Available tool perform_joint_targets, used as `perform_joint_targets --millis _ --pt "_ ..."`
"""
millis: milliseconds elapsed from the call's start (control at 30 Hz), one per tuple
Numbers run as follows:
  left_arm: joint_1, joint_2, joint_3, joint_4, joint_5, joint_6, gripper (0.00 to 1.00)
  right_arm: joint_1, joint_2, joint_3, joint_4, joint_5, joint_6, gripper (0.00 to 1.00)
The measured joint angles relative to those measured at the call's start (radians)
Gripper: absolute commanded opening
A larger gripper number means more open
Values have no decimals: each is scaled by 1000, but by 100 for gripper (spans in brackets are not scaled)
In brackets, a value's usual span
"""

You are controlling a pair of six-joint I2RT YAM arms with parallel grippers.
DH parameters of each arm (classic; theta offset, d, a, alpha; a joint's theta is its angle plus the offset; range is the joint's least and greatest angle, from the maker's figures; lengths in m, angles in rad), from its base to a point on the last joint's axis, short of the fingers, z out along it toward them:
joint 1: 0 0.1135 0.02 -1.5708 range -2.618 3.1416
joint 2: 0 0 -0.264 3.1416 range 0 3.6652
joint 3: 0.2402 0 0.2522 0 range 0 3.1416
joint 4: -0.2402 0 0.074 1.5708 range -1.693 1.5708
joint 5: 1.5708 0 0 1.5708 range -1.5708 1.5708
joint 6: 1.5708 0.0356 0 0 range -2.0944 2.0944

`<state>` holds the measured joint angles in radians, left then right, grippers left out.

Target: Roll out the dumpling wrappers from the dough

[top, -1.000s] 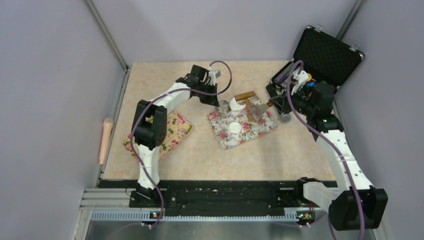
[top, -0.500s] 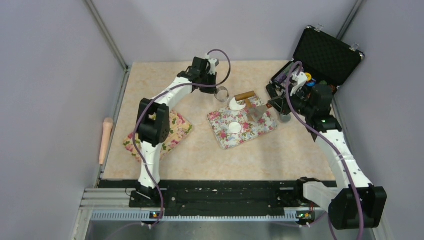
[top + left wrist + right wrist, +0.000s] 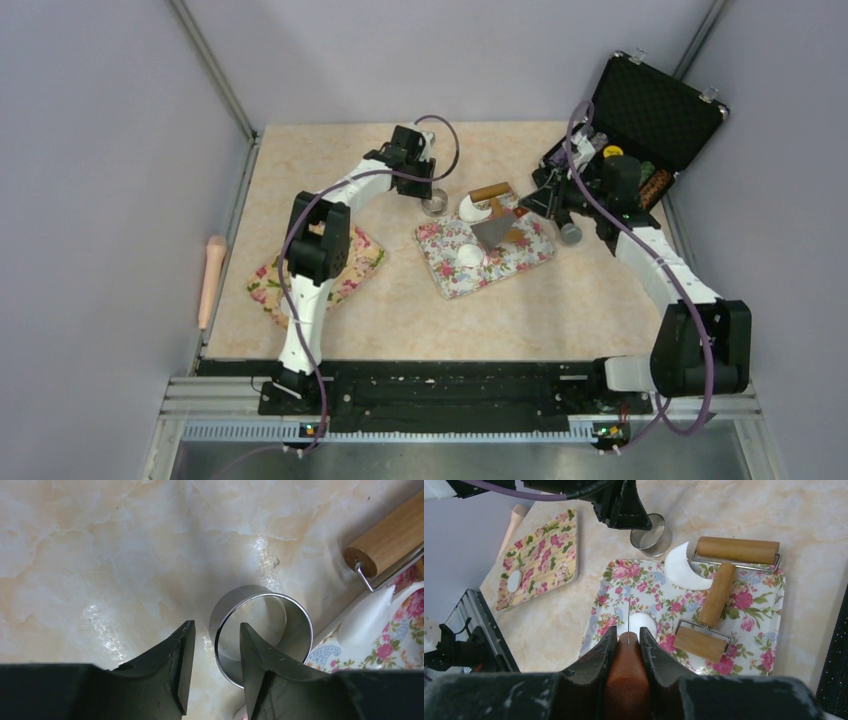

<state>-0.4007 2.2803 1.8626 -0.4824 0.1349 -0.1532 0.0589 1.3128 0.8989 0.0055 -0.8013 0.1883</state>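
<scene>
left gripper (image 3: pixel 216 626) jaws parted astride the ring (image 3: pixel 280 611) beside the tray (image 3: pixel 769 605): lift straight. right gripper (image 3: pixel 628 632) clamps scraper (image 3: pixel 625 672); slide flat under tray's disc (image 3: pixel 644 621).

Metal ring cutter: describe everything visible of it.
The ring cutter is a short, open-ended band of thin shiny metal, empty inside. It stands upright on the marbled table, just off a corner of the floral tray and near the dough crescent. The left gripper straddles its wall, one finger inside, the outer finger clear of the metal.
</scene>
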Motion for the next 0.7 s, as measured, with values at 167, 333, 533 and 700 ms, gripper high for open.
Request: perform_joint_targets --millis 167,333,533,700 --pt "0 -5 -2 3 -23 1 70 13 32 30 4 18 19 0" --pt "1 -92 -73 6 -3 16 70 51 55 69 -10 84 23 0" --pt "3 -280 -230 24 72 96 66 57 121 125 -126 194 21 0" --pt "-5 -323 -343 56 68 152 64 57 131 128 -196 251 22 0"
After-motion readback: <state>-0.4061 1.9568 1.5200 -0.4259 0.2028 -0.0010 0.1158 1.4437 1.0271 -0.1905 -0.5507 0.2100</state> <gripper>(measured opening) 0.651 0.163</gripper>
